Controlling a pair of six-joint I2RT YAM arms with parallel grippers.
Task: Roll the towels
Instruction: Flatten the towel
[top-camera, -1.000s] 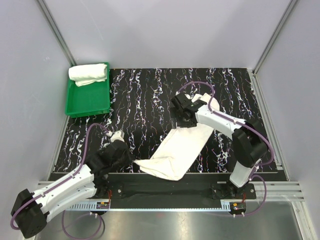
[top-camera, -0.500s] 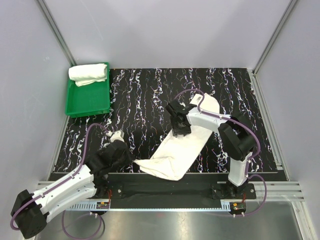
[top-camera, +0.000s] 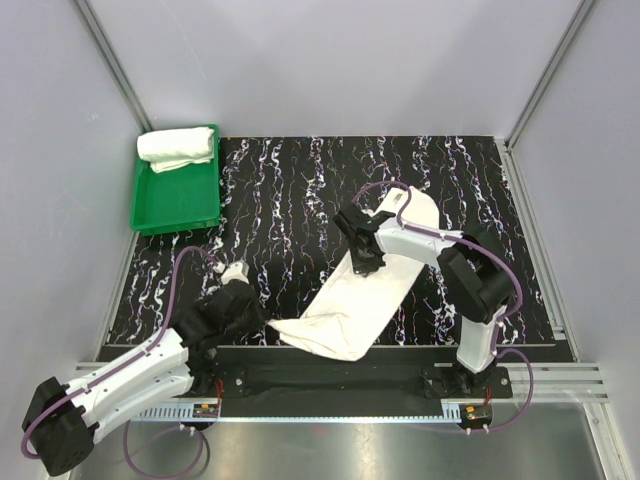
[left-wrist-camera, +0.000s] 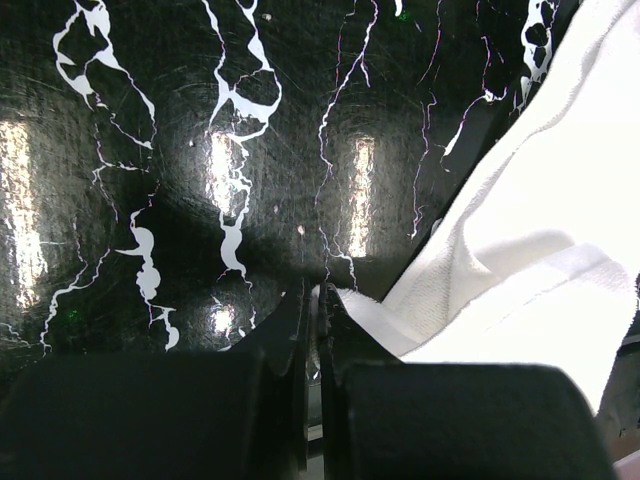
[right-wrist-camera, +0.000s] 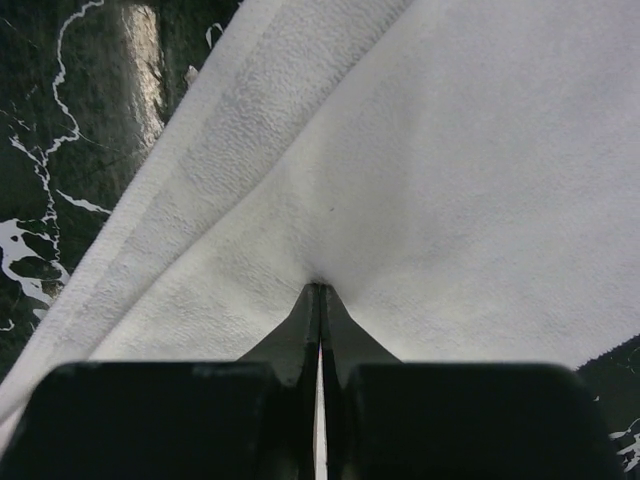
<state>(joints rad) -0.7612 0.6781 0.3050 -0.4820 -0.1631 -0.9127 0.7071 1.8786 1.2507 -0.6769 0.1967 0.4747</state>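
So the left claw pinches the lower-left corner of the flat towel while the right claw nips a fold mid-frame, probably to start rolling; the rolled towel sits in the upper-left tray.

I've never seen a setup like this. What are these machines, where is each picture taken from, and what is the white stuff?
These are two robot arms, a left arm and a right arm, bolted at the near edge of a black marbled table. The wide picture looks down from above. The other two come from a small camera on each wrist, so you see that arm's own two fingers up close. A white towel lies spread diagonally on the table. The right hand is shut, pinching a fold partway along it. The left hand is shut at its near corner and seems to grip it. At the far left is a green tray with a second towel, already rolled, at its far end.
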